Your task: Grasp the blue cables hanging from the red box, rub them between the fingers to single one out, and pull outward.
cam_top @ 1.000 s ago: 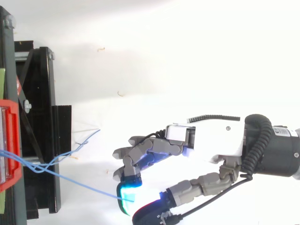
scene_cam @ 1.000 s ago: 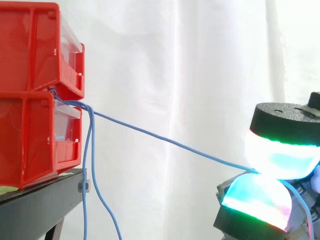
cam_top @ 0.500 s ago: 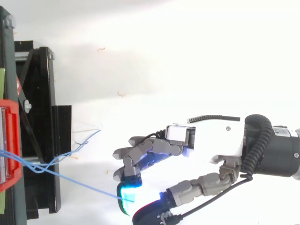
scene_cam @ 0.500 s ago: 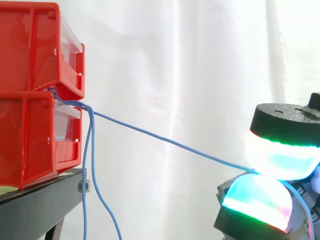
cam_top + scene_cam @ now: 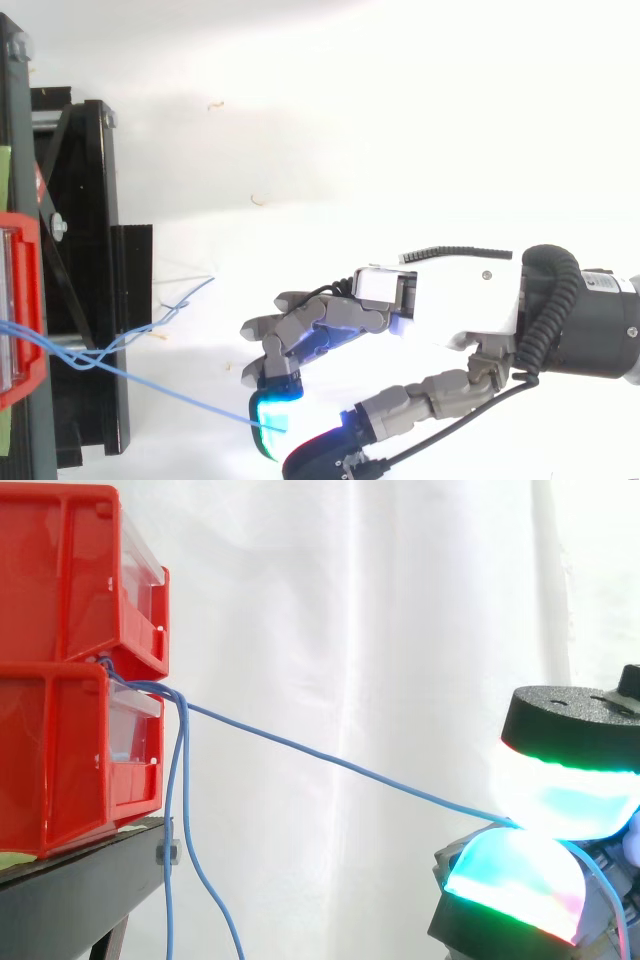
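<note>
Two red bins [image 5: 70, 670] are stacked on a black stand [image 5: 80, 885] at the left. Blue cables come out between them. One blue cable [image 5: 340, 768] runs taut and slanting down to the right into my hand [image 5: 440, 310]. There it is pinched between two glowing fingertip pads [image 5: 520, 870], one above and one below. In the top view the same cable [image 5: 170, 398] crosses from the bin [image 5: 20, 310] to the cyan pad [image 5: 272, 420]. The other blue cables [image 5: 178, 830] hang straight down beside the stand.
A white curtain hangs behind everything. Loose cable ends [image 5: 180, 298] lie on the white floor beside the black stand [image 5: 95, 280]. The arm's grey wrist [image 5: 590, 325] enters from the right.
</note>
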Tool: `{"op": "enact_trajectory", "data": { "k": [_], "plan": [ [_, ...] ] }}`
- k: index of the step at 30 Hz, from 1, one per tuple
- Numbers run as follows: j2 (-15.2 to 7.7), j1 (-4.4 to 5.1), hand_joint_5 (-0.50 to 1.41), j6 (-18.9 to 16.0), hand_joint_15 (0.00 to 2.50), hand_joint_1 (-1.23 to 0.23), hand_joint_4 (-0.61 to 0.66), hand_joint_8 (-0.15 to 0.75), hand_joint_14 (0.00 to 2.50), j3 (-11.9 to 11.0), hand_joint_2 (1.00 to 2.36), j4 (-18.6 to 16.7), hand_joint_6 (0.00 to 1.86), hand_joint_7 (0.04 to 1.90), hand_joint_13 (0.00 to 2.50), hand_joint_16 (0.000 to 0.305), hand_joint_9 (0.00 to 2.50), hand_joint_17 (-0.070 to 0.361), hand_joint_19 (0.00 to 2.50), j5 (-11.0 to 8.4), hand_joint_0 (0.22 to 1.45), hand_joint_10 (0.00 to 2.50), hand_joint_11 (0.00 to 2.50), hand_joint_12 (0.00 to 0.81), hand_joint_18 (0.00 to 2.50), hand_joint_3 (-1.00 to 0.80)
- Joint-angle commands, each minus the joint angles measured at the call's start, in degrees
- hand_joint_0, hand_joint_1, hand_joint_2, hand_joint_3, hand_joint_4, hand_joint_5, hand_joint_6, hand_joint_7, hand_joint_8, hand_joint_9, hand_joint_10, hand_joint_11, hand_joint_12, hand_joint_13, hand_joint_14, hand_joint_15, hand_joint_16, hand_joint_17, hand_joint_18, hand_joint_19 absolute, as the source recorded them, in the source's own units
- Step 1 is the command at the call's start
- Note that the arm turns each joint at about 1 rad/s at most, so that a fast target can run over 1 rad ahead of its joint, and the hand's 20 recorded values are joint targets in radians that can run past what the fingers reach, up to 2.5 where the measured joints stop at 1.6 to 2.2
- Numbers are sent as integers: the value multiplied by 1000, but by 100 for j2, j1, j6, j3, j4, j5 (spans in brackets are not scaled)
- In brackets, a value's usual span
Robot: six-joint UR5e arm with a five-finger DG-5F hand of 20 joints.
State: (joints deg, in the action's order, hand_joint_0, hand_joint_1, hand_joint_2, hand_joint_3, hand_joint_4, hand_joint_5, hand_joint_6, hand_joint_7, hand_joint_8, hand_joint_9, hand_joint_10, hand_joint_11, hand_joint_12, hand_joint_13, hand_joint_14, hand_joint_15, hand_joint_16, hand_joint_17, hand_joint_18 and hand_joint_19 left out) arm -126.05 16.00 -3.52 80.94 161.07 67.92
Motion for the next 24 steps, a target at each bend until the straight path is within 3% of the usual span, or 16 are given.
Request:
{"op": "enact_trajectory", "data": {
  "k": [1, 24],
  "plan": [
    [1, 0, -207, 0, 0, -691, 29, 368, 0, -8, 1037, 3, 886, 1154, 235, 53, 515, 119, 10, 2, 657, 0, 59, 418, 0, -146],
    [1, -9, -207, 0, 0, -692, 29, 364, 0, 0, 1036, -6, 886, 1153, 238, 53, 518, 119, 29, 2, 657, 0, 69, 416, 0, -148]
  ]
}}
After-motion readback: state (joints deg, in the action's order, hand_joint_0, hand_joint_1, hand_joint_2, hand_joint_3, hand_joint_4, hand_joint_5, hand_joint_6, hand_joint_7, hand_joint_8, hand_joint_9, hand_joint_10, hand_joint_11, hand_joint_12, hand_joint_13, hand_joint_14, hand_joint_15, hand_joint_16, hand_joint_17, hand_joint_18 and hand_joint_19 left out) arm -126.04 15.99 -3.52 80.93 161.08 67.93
